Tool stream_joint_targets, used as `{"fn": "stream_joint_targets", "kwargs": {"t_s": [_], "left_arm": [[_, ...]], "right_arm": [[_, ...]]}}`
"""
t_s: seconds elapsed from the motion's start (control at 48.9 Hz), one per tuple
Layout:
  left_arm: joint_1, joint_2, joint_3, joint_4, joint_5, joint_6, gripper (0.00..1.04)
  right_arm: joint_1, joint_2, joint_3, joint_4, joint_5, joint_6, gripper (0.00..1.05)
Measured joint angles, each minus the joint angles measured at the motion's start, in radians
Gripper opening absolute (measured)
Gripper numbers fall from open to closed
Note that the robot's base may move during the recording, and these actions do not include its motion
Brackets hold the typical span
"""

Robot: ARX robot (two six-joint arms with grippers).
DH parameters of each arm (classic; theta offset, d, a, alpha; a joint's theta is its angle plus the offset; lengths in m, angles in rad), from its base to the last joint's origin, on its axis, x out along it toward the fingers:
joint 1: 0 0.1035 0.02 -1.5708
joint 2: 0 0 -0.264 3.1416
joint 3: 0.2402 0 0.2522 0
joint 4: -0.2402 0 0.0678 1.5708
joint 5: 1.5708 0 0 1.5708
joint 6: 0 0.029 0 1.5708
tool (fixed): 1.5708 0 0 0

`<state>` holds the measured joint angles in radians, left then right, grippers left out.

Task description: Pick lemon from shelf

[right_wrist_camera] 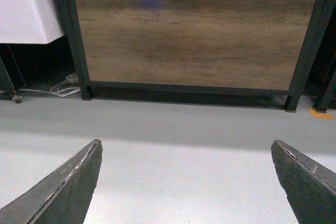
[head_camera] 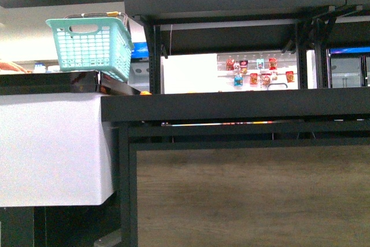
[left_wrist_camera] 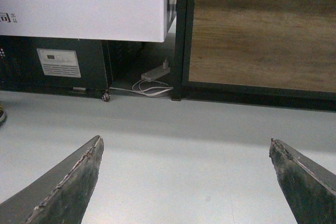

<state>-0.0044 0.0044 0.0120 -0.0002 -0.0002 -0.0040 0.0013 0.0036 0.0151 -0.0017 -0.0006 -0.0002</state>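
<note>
Left wrist view: my left fingers (left_wrist_camera: pixel 68 187) stand wide apart, holding nothing, above the grey floor (left_wrist_camera: pixel 173 129). Right wrist view: my right fingers (right_wrist_camera: pixel 65 184) are likewise spread and hold nothing. Beyond the floor I see the shelf (head_camera: pixel 231 105), its base closed by a wood panel (right_wrist_camera: pixel 194 40) in a black frame. Just left of it stands a white cabinet (head_camera: pixel 52 148). A white cable (left_wrist_camera: pixel 152 85) lies on the floor between the two. Front view: the shelf's flat black tier is seen edge-on, so its surface is hidden and I cannot tell where the lemon lies. A small orange object (head_camera: pixel 144 92) peeks above the tier's left end. A teal basket (head_camera: pixel 89 47) sits higher, left of the shelf's post.
</note>
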Motion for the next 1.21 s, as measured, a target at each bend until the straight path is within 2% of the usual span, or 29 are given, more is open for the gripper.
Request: {"fn": "stream_joint_targets", "kwargs": {"t_s": [1.208], "left_arm": [[0.000,0.000,0.000,0.000,0.000,0.000,0.97]], "right_arm": [[0.000,0.000,0.000,0.000,0.000,0.000,0.97]]}}
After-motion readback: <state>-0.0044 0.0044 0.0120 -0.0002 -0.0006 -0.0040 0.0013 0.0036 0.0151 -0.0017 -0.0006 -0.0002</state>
